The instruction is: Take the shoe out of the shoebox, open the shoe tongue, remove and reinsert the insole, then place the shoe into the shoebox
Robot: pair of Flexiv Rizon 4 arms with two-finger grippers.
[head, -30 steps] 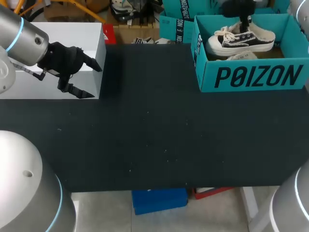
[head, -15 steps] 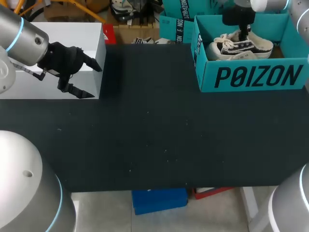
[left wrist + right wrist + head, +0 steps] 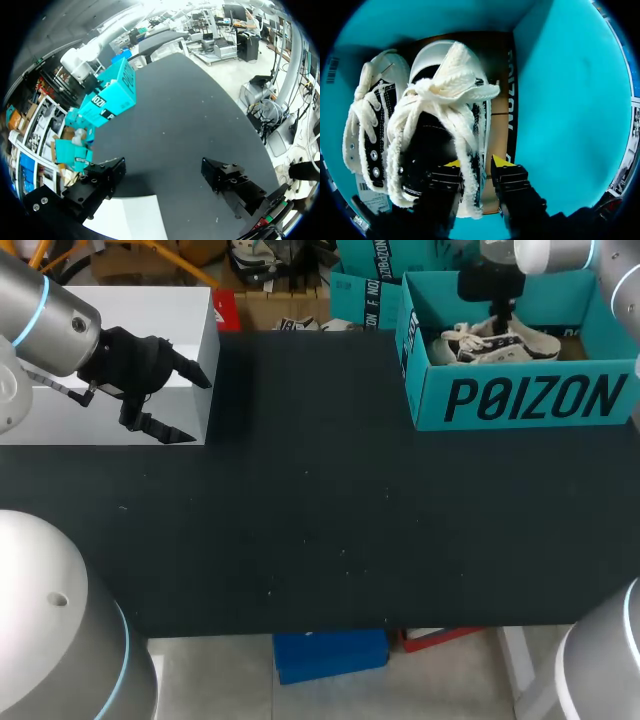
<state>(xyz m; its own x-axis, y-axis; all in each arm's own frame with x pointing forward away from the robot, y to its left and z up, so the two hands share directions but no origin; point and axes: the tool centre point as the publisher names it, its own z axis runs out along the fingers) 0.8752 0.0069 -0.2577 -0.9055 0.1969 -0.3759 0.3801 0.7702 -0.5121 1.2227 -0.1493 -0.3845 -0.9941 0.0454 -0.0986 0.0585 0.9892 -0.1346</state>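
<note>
A black shoe [image 3: 500, 343] with white fluffy laces lies inside the teal shoebox [image 3: 520, 398] at the table's far right. My right gripper [image 3: 503, 312] reaches down into the box over it. In the right wrist view the shoe [image 3: 435, 125] lies next to a second matching shoe [image 3: 370, 130] on the box floor. The right gripper [image 3: 477, 162] straddles the shoe's side wall; its fingers stand a little apart, one clear of the wall. My left gripper [image 3: 198, 408] hangs wide open and empty over the white block at far left, far from the shoebox [image 3: 112, 97].
A white block [image 3: 110, 310] stands at the table's back left, under the left gripper [image 3: 165, 172]. The black tabletop [image 3: 320, 520] spreads between it and the shoebox. The teal box walls [image 3: 565, 100] stand close around the right gripper.
The right arm has lowered the shoe from above the box rim down into the shoebox, and its fingers have parted. The left arm has not moved.
</note>
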